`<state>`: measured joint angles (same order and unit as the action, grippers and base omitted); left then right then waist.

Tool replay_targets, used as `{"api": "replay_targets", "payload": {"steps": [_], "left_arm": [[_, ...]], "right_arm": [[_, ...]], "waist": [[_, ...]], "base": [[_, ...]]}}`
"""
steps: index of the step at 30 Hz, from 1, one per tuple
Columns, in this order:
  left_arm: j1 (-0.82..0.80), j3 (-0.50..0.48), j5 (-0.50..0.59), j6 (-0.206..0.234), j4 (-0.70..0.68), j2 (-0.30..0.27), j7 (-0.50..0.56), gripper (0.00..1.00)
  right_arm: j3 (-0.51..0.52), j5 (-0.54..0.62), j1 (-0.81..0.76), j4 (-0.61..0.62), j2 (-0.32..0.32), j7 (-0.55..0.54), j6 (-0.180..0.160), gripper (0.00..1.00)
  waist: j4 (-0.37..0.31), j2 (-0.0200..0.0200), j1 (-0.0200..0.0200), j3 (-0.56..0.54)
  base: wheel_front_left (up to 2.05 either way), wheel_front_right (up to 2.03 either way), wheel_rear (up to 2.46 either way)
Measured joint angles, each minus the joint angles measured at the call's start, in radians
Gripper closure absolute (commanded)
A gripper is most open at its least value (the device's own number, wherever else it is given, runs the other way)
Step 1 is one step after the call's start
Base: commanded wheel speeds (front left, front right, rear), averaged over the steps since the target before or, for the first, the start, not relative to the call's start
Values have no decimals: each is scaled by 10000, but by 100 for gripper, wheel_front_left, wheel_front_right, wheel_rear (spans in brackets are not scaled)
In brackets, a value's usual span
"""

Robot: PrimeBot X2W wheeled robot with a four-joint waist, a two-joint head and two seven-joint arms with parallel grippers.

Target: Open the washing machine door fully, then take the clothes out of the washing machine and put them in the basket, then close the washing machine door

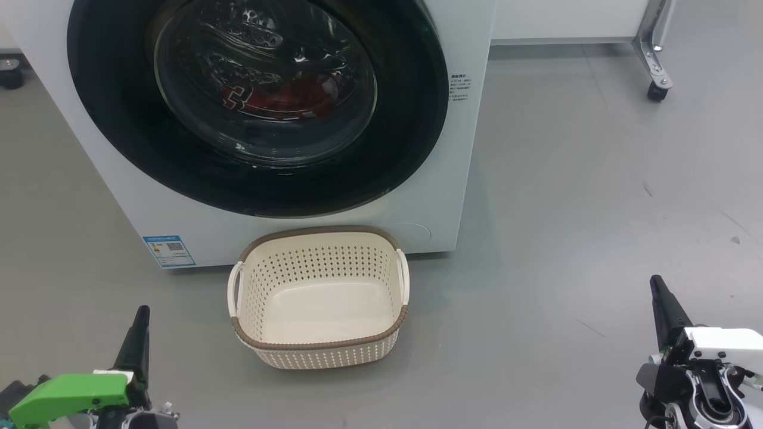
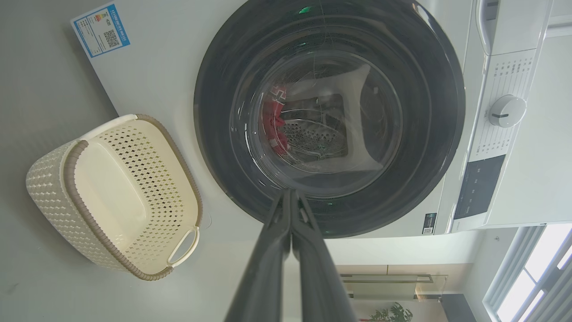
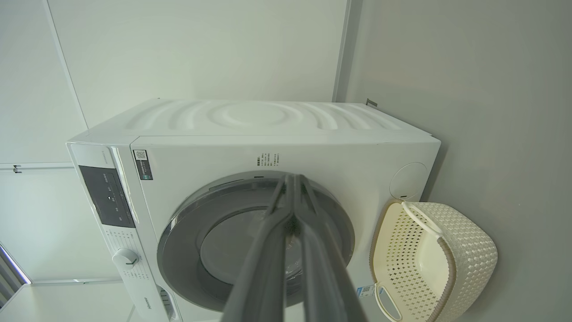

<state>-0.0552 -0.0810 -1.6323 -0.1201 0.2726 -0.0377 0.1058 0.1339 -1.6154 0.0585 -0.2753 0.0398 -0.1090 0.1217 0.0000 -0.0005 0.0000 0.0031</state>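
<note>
Item one, the washing machine door (image 1: 265,89): we log it shut, its wide glossy black ring lying flush on the front and reaching close to the cabinet's right edge.

Item two, the clothes (image 1: 286,98): red cloth with a dark-and-white block letter, seen through the glass low in the drum.

Item three, the washing machine (image 1: 417,196): white, standing on the floor (image 1: 566,208). A blue label (image 1: 169,251) with a QR square sits at the lower left of its front, and small print (image 1: 459,88) runs beside the door's right edge. We cannot read either. A round cover (image 1: 411,233) sits at the lower right, a dial (image 2: 507,111) on the control strip.

Item four, the basket (image 1: 322,344): upright on the floor just in front of the machine, below the door, its far rim close to the front panel.

Item five, the left hand (image 1: 140,316): fingers together, holding nothing, low and to the left of the basket, well apart from it.

Item six, the right hand (image 1: 658,292): fingers together, holding nothing, far to the right.

Item seven, open grey floor on both sides of the basket. A wheeled metal leg (image 1: 656,89) stands at the far right.
</note>
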Motion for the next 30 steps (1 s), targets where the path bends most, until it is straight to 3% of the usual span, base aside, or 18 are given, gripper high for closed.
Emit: {"api": "replay_targets", "payload": {"steps": [30], "left_arm": [[-1, -2, 0, 0, 0, 0, 0, 100]], "right_arm": [[0, 0, 0, 0, 0, 0, 0, 100]], "waist": [[0, 0, 0, 0]], "base": [[0, 0, 0]]}}
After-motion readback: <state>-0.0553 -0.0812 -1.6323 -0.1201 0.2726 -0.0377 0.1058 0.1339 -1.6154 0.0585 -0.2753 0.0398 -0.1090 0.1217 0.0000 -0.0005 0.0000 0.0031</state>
